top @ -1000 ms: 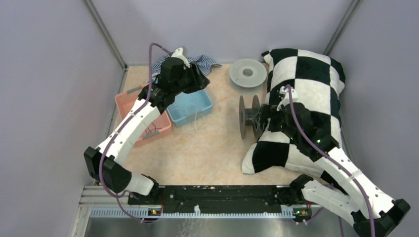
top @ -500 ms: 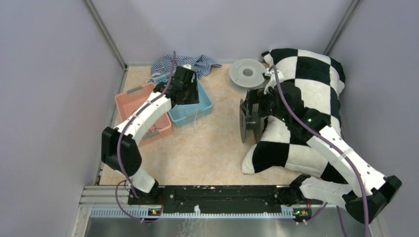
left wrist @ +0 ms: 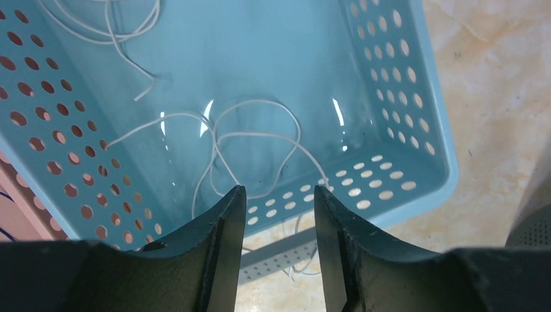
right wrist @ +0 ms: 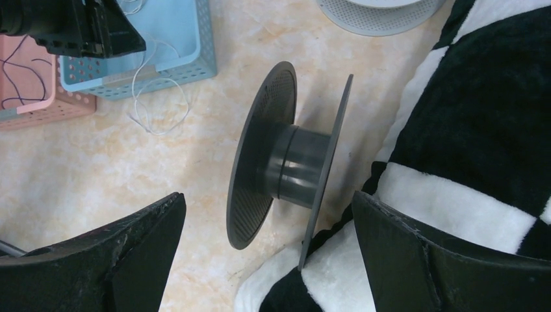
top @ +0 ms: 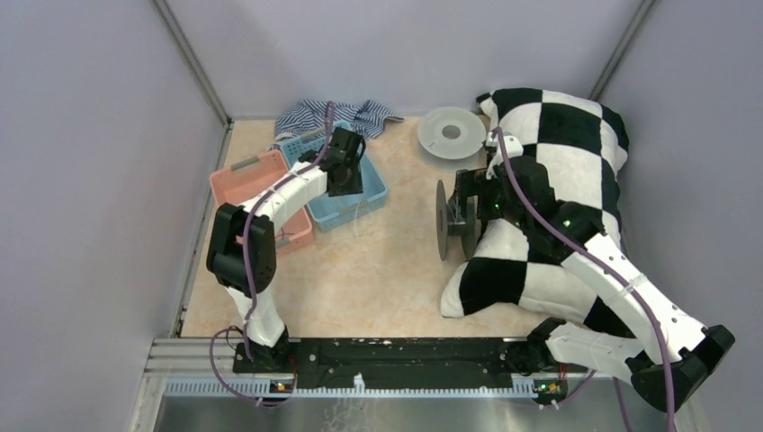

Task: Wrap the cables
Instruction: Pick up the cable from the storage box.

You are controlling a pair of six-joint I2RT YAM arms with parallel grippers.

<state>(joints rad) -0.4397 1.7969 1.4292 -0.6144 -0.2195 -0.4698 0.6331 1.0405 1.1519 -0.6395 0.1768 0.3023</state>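
Wrapping is barely starting: the white cable (left wrist: 255, 134) is lying loose in the blue basket (left wrist: 390, 110) just ahead of the parted, empty left end effector (left wrist: 279, 192), while the spread-wide, empty right end effector (right wrist: 266, 195) is hovering above the bare spool (right wrist: 299, 166).

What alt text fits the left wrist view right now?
The left gripper, jaws apart and empty, hangs over a perforated blue basket holding a thin white cable in loose loops. More white strands lie on the marbled table just outside the basket's wall.
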